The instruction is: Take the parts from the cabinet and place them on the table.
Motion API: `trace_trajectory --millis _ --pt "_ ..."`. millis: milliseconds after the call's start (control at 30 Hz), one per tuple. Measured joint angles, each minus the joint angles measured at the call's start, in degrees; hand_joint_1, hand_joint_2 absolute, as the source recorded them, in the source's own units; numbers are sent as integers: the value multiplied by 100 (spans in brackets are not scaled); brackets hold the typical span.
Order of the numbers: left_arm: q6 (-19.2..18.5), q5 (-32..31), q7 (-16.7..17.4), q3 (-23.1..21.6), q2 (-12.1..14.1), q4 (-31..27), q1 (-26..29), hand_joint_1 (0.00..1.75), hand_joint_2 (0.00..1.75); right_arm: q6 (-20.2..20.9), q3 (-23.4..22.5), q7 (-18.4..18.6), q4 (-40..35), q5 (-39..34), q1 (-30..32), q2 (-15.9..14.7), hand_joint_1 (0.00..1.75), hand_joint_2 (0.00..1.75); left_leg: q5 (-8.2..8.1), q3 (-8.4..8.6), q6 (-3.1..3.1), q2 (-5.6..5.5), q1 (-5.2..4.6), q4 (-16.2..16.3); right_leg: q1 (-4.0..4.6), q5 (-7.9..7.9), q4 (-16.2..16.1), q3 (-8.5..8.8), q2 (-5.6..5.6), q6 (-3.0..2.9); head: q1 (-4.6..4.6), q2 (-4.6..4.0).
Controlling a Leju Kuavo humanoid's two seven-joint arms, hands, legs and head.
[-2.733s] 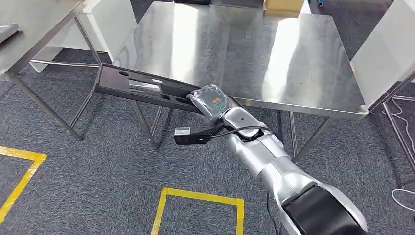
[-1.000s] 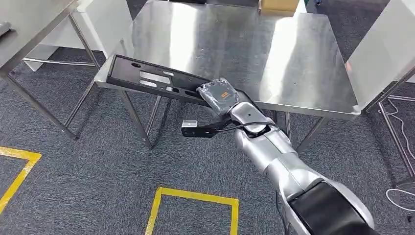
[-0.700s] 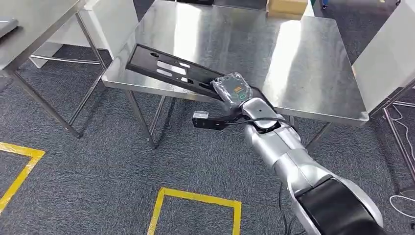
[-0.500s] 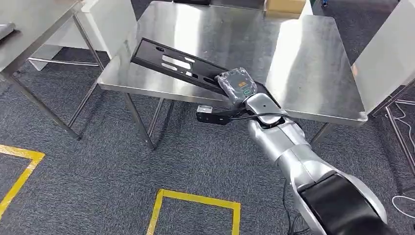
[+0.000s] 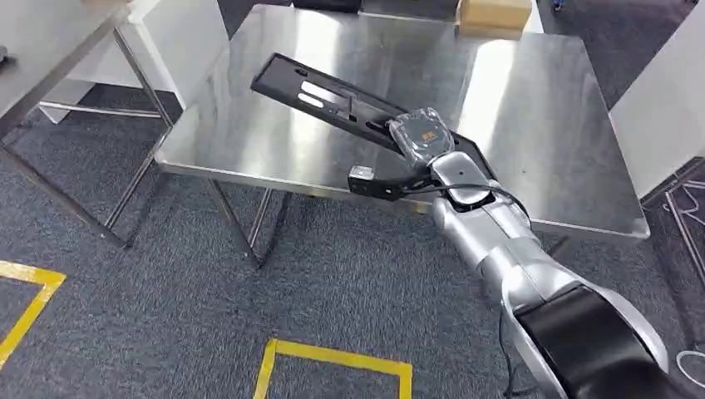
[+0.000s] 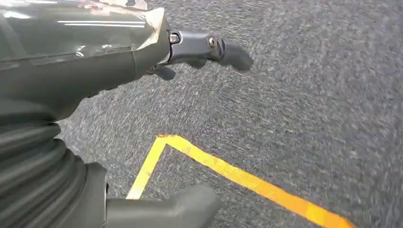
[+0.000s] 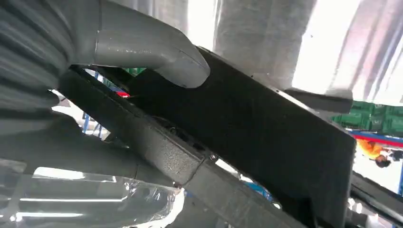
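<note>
My right hand (image 5: 422, 138): it holds one end of the long black part (image 5: 332, 98). In my right wrist view my thick grey thumb (image 7: 157, 54) lies on the flat black face of the part and my fingers are under it.

Black part: it is long and flat, with holes and slots cut in it. It is above the shiny steel desk (image 5: 249, 133), slanting from my hand toward the far left side. The far end looks a bit higher than the end I hold. I cannot tell if any bit of it touches the desk top.

My right arm (image 5: 499, 249): it is silver and comes in from the lower right, over the near edge of the desk.

My left hand (image 6: 85, 57): it hangs over the grey carpet (image 6: 309, 95) with nothing in it. My fingers are spread apart.

Floor: grey carpet with yellow tape lines (image 5: 332, 353) on it.

Brown box (image 5: 494, 15): it sits at the far edge of the desk, well apart from the part.

Other desk (image 5: 41, 50): it stands to the left of the first one.
</note>
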Motion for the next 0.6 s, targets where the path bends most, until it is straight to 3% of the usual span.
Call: trace_trajectory --millis 33,67,100,133,200,233,267,300,333,367,400,433,467,500,567,600 --pt "0 -2 -7 0 -22 0 11 0 175 2 -17 22 11 0 3 -31 175 175 -33 91 45 -19 9 -44 -20 80 357 -211 3 -9 11 0" --pt "0 -2 -11 2 -22 0 8 0 175 2 -37 42 29 -4 3 -50 175 175 -80 166 111 -13 4 -79 -15 130 904 -561 15 -61 -4 0" --pt "0 -2 -11 2 -9 0 4 0 175 4 -50 48 56 -7 22 -83 175 175 -128 224 134 -18 3 -91 -15 81 1357 -905 14 -93 7 0" --pt "0 -2 -15 2 -4 0 -4 0 175 9 -59 48 85 -7 65 -123 175 175 -207 300 145 -34 3 -98 -14 -90 1681 -1235 17 -119 7 0" --pt "0 -4 -17 2 -4 0 9 0 175 9 -76 57 133 -9 168 -168 175 175 -369 510 144 -100 -7 -98 -4 -506 1796 -1643 19 -218 9 0" --pt "-2 -4 -17 2 -7 0 30 0 175 9 -81 57 162 -9 187 -207 175 175 -458 633 138 -117 -14 -98 -7 -548 1632 -1723 18 -187 7 0" --pt "-2 -2 -18 4 -9 0 44 0 175 9 -81 57 183 -9 188 -214 175 175 -560 775 122 -125 -18 -97 -11 -431 1297 -1718 18 -127 9 0" --pt "0 -4 -17 4 -7 0 46 0 175 9 -89 57 195 -7 184 -219 175 175 -672 920 105 -125 -18 -97 -18 -45 820 -1655 16 -18 11 0" --pt "9 -4 -24 9 -2 0 45 0 175 9 -96 57 208 2 182 -230 175 175 -770 950 81 -124 -19 -104 -29 547 364 -1608 1 111 22 0" --pt "35 -2 -55 26 0 2 33 0 175 22 -103 57 245 15 168 -238 175 175 -852 1086 57 -129 -52 -22 -22 1143 -109 -1638 -19 203 33 0" --pt "88 -4 -140 26 -2 0 27 0 175 31 -114 52 254 40 162 -229 175 175 -940 1081 8 -139 -62 -36 19 1276 -58 -1494 -59 70 28 0" --pt "175 -4 -250 26 -15 2 13 0 175 37 -122 35 254 89 171 -186 175 175 -1026 1111 -22 -134 -51 -38 53 1312 -43 -1491 -13 -43 -19 0" --pt "247 -15 -339 28 -18 0 19 0 175 37 -131 39 254 116 150 -166 175 175 -963 1172 -54 -109 -40 50 46 1247 -29 -1480 -25 -177 6 -2" --pt "348 -50 -444 28 -15 -4 13 0 175 37 -138 44 251 142 108 -155 175 175 -946 1152 -73 -106 -31 102 17 1231 -39 -1395 -27 -248 11 -2" --pt "609 -82 -634 28 -37 -4 -9 0 175 39 -148 78 243 220 24 -90 175 175 -907 846 -127 -82 -2 660 -13 1153 -81 -1288 -5 -363 -19 0" --pt "755 -125 -757 26 -48 -4 -18 0 175 44 -151 107 243 249 -3 -79 175 175 -989 604 -169 -78 24 1005 -12 1111 -81 -1256 7 -420 -22 0"
